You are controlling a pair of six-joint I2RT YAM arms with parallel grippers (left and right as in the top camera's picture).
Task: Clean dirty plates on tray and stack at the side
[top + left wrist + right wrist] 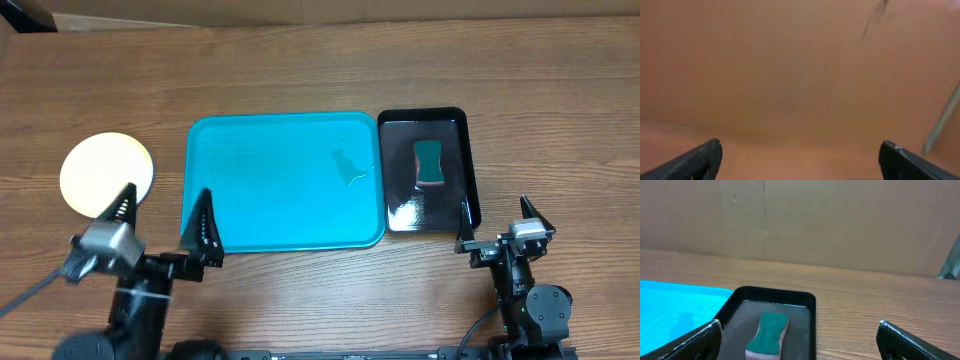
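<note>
The turquoise tray (285,180) lies in the middle of the table with no plate on it, only a small wet streak near its right edge; its corner shows in the right wrist view (675,310). A round pale plate (107,172) lies on the table left of the tray; whether others are stacked under it cannot be told. My left gripper (165,215) is open and empty between the plate and the tray's front left corner; its view (800,160) shows only blurred brown surface. My right gripper (495,222) is open and empty, just in front of the black tray.
A small glossy black tray (425,170) holding a green sponge (430,162) stands against the turquoise tray's right side; both also show in the right wrist view, tray (810,305) and sponge (769,332). A cardboard wall (840,225) runs along the table's far edge.
</note>
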